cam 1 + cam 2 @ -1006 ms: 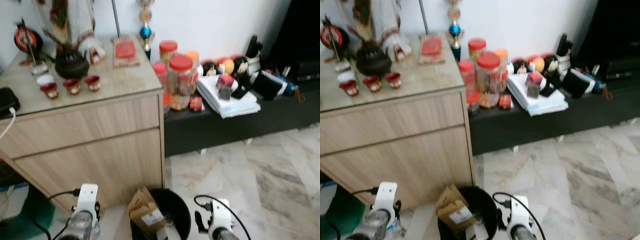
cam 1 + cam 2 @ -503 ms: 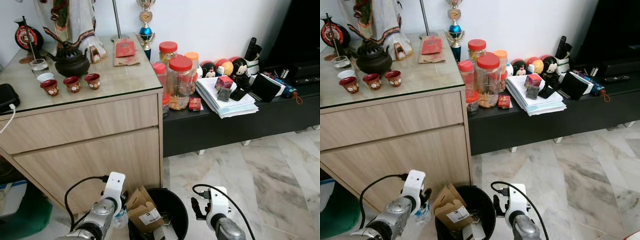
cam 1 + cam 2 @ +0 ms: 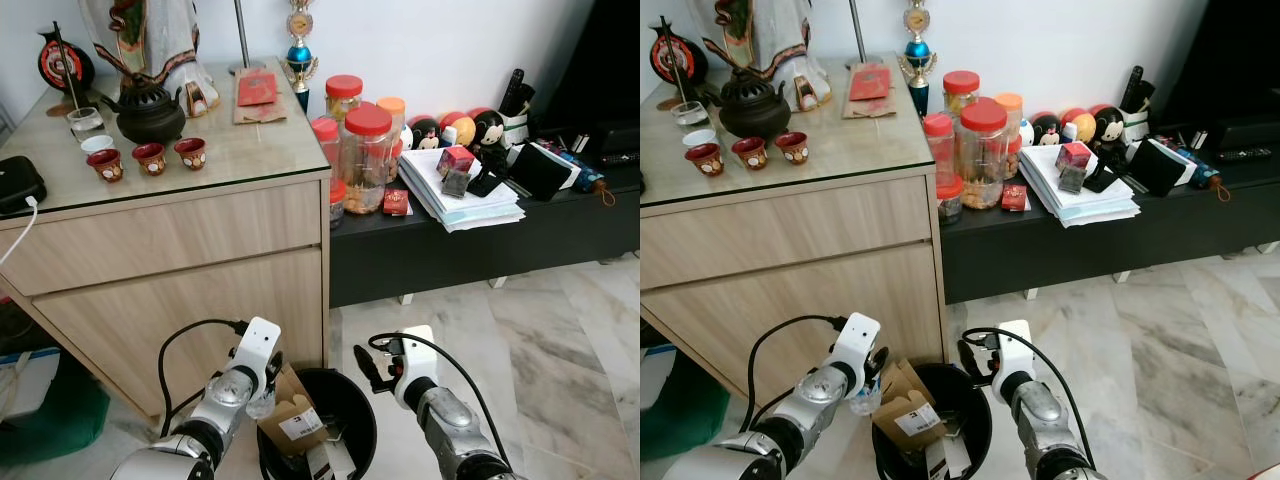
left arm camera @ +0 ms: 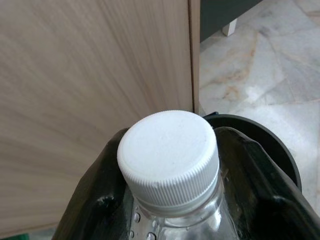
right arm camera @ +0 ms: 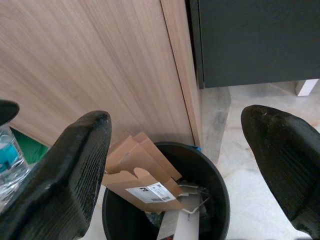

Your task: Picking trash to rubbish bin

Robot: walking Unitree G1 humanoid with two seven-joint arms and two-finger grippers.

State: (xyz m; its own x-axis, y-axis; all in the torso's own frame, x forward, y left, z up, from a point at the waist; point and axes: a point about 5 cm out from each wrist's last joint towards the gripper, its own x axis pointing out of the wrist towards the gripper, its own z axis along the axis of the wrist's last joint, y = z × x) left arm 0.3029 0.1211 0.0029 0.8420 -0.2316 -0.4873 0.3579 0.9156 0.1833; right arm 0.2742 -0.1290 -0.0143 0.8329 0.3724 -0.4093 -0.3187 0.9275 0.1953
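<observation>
A black rubbish bin (image 3: 366, 412) stands on the floor against the wooden cabinet's corner, with a folded brown cardboard piece (image 3: 296, 418) and other scraps inside. My left gripper (image 3: 264, 380) is shut on a clear plastic bottle (image 3: 864, 399) with a white cap (image 4: 168, 161), held just beside the bin's left rim. In the left wrist view the black fingers (image 4: 95, 200) clamp the bottle's neck, with the bin rim (image 4: 282, 157) beyond. My right gripper (image 3: 366, 368) hovers open at the bin's right side, its fingers (image 5: 75, 165) spread wide above the bin (image 5: 222, 180).
The wooden cabinet (image 3: 180, 262) rises right behind the bin. To its right a low black bench (image 3: 480, 250) carries jars (image 3: 368, 160) and papers. A green box (image 3: 52, 420) sits on the floor at left. Marble floor (image 3: 540, 350) stretches to the right.
My left arm has risen and carried the bottle closer to the bin's left rim. My right arm has lifted too. The camera has shifted slightly.
</observation>
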